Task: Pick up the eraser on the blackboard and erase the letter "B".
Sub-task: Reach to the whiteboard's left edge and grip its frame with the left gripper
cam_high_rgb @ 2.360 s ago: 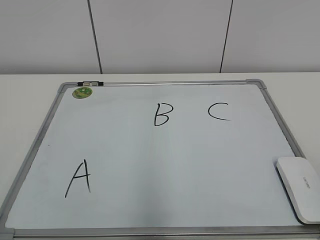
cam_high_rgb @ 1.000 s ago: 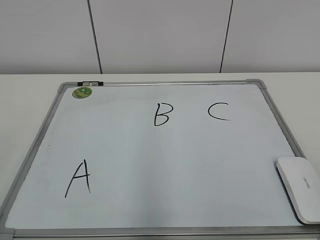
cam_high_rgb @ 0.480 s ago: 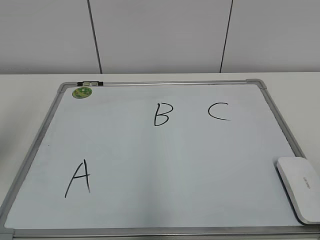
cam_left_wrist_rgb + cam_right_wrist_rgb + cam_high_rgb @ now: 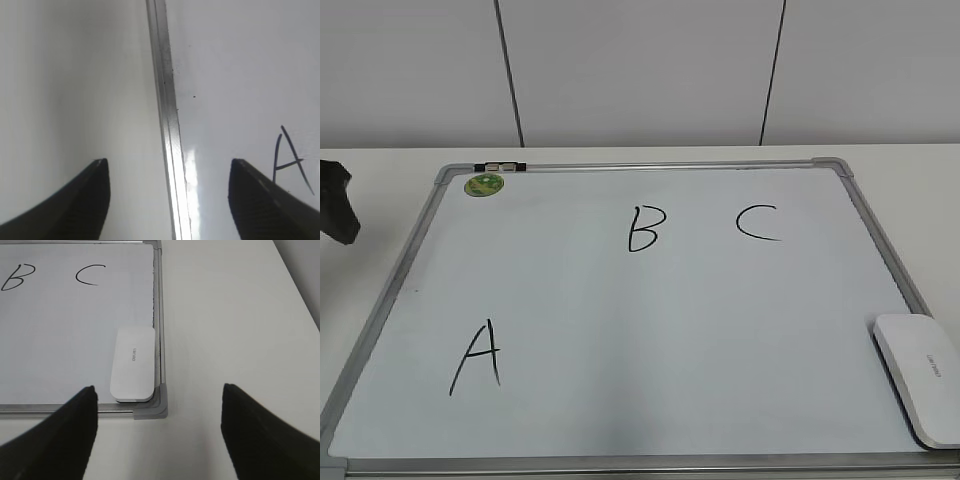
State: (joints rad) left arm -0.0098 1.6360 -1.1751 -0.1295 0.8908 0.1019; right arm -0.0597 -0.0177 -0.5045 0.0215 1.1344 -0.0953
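The blackboard point(image 4: 670, 330) lies flat on the table, a white board in a silver-grey frame. The black letter "B" point(image 4: 642, 229) is at its upper middle. The white eraser point(image 4: 920, 378) lies on the board's near right corner. My right gripper point(image 4: 158, 387) is open and empty, above the table just short of that corner; the eraser point(image 4: 132, 364) and "B" point(image 4: 14, 277) lie ahead of it. My left gripper point(image 4: 168, 161) is open and empty above the board's left frame point(image 4: 167, 110). It shows as a dark shape point(image 4: 338, 210) at the exterior view's left edge.
A black "A" point(image 4: 478, 356) is at the board's near left and a "C" point(image 4: 758, 222) is right of the "B". A round green sticker point(image 4: 485, 184) and a small clip point(image 4: 500, 167) sit at the far left corner. A panelled wall stands behind the table.
A dark part of my left gripper has come into the exterior view at its left edge. The board, letters and eraser have not moved.
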